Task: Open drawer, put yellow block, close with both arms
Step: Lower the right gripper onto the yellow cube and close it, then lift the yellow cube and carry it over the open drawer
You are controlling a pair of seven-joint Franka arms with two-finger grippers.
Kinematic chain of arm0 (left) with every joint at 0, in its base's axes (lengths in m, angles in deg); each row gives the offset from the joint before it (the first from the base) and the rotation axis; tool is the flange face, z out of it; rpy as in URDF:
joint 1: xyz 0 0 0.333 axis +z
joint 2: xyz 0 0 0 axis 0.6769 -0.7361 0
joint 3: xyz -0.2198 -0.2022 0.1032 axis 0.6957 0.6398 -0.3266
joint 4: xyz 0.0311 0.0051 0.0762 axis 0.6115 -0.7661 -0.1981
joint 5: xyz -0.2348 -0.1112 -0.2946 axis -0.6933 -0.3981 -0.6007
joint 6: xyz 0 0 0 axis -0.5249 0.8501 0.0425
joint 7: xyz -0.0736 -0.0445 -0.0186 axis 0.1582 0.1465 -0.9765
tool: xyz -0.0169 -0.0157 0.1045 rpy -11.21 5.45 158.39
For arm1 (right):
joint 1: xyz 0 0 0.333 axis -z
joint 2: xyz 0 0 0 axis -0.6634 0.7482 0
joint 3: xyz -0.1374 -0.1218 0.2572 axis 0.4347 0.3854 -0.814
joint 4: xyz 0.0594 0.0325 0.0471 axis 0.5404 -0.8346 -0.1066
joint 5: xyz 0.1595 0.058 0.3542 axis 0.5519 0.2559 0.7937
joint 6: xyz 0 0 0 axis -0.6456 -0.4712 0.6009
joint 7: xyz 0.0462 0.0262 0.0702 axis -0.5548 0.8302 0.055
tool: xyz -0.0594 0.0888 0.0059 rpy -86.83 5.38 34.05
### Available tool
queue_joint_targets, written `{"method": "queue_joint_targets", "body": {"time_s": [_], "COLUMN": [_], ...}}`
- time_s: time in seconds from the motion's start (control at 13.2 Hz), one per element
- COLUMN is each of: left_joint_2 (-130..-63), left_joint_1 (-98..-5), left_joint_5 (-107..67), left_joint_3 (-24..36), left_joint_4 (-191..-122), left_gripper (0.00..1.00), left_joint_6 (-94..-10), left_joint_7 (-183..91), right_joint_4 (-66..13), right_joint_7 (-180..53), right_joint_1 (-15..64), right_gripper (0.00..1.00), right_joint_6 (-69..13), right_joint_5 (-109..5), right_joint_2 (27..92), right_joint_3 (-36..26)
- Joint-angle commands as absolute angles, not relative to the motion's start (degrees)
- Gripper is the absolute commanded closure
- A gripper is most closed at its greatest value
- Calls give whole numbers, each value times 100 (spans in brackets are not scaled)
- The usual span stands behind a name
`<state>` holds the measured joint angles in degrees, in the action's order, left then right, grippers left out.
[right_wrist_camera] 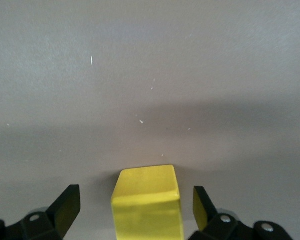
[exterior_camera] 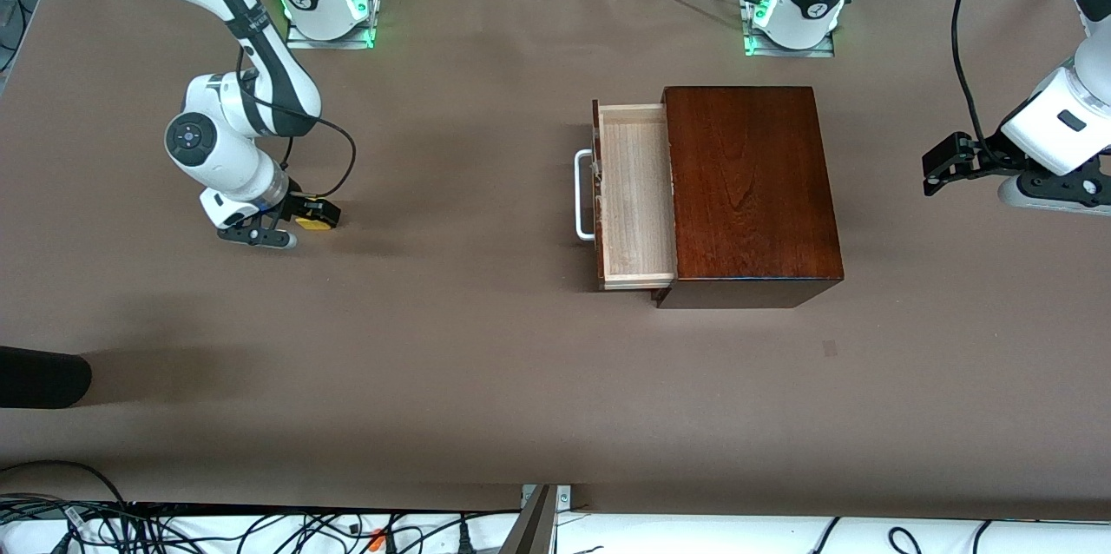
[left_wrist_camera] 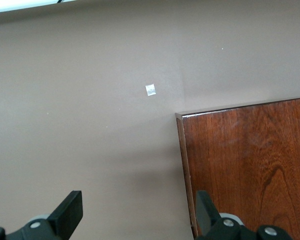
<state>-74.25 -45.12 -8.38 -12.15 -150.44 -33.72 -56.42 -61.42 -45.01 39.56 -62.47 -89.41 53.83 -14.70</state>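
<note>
The yellow block (exterior_camera: 315, 223) sits on the brown table toward the right arm's end. My right gripper (exterior_camera: 305, 215) is down at it, open, with one finger (right_wrist_camera: 67, 206) on each side of the block (right_wrist_camera: 147, 197), gaps showing on both sides. The drawer (exterior_camera: 638, 194) is pulled out of the dark wooden box (exterior_camera: 751, 189), its pale tray empty and its white handle (exterior_camera: 582, 194) facing the right arm's end. My left gripper (exterior_camera: 937, 168) hangs open and empty over the table toward the left arm's end of the box. It shows in the left wrist view (left_wrist_camera: 137, 215), with a corner of the box (left_wrist_camera: 250, 165) in sight.
A black rounded object (exterior_camera: 39, 376) lies at the table's edge near the front camera, toward the right arm's end. A small pale mark (exterior_camera: 830, 348) is on the table nearer the camera than the box. Cables run along the front edge.
</note>
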Motion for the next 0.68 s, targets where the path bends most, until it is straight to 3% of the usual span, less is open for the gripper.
{"method": "queue_joint_targets", "body": {"time_s": [0.0, 0.15, 0.23, 0.3, 0.45, 0.6], "left_joint_2": [-7436, -7436, -7436, -7436, -7436, -7436], "left_joint_1": [-4471, -4471, -4471, -4471, -4471, -4462], "left_joint_5": [-866, -866, -866, -866, -875, -875], "left_joint_3": [-1192, -1192, -1192, -1184, -1192, -1201], "left_joint_4": [-14893, -14884, -14884, -14884, -14884, -14893], "left_gripper": [0, 0, 0, 0, 0, 0], "left_joint_6": [-3213, -3221, -3221, -3213, -3213, -3213], "left_joint_7": [-5804, -5822, -5813, -5813, -5822, -5831], "right_joint_4": [-6176, -6176, -6168, -6159, -6080, -5809], "right_joint_7": [-4467, -4537, -4546, -4538, -4599, -4634], "right_joint_1": [3937, 3937, 3937, 3937, 3937, 3945], "right_gripper": [15, 59, 87, 92, 92, 92], "right_joint_6": [-6360, -6325, -6299, -6290, -6046, -5161], "right_joint_5": [-8923, -8923, -8923, -8931, -8931, -8940], "right_joint_2": [5485, 5485, 5468, 5415, 5083, 4547], "right_joint_3": [-1471, -1471, -1471, -1471, -1471, -1480]}}
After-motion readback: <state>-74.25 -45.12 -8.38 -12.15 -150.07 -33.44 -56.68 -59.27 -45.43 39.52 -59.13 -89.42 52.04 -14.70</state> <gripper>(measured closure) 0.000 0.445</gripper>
